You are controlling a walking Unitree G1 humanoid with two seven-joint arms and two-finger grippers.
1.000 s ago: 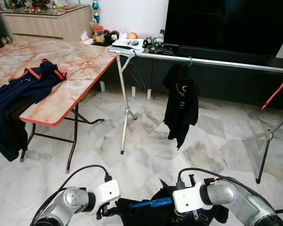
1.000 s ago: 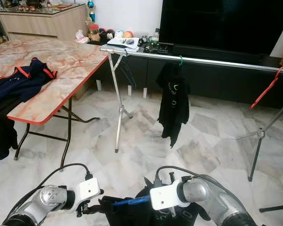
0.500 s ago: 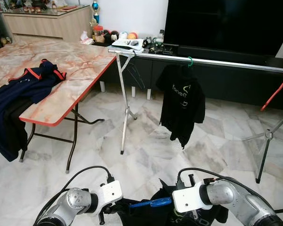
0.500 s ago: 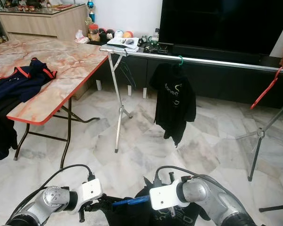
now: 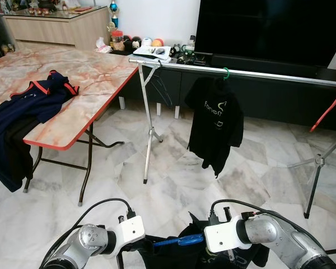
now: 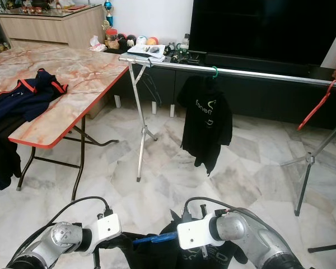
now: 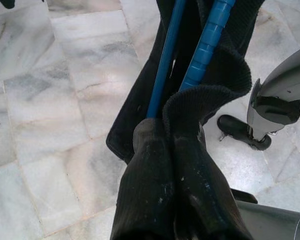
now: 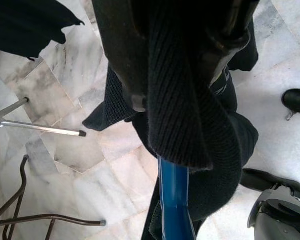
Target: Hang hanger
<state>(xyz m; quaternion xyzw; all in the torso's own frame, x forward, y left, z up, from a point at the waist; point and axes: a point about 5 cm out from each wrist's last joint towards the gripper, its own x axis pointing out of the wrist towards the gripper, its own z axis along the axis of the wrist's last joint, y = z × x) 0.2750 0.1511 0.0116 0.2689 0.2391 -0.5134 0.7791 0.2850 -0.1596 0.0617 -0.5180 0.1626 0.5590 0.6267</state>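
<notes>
Holding: both tools carry a blue hanger (image 5: 178, 241) with a black garment (image 6: 157, 255) draped on it, low at the front of the head views, above the marble floor (image 5: 173, 179).
Left tool (image 7: 165, 132): its two black fingers are pressed together, pinching the garment's ribbed edge right beside the hanger's blue bars.
Right tool (image 8: 177, 70): wrapped in the black knit fabric; fingers pinch the cloth, with the blue hanger bar just beyond them.
Hanger: roughly level between the two silver arms, well apart from the rail.
Clothes rail (image 5: 252, 74): a silver bar on folding legs, running across the room in front of a dark TV cabinet (image 5: 269, 95).
Black T-shirt (image 5: 215, 129): hangs from the rail on a green hook (image 5: 226, 73), white lettering on the chest facing the robot.
Red hanger (image 6: 316, 103): hooked on the rail near its right end, tilted.
Desk (image 5: 95, 84): marble-patterned top with a red edge, to the left; a navy garment with red trim (image 5: 28, 101) lies on it and spills over the near edge.
</notes>
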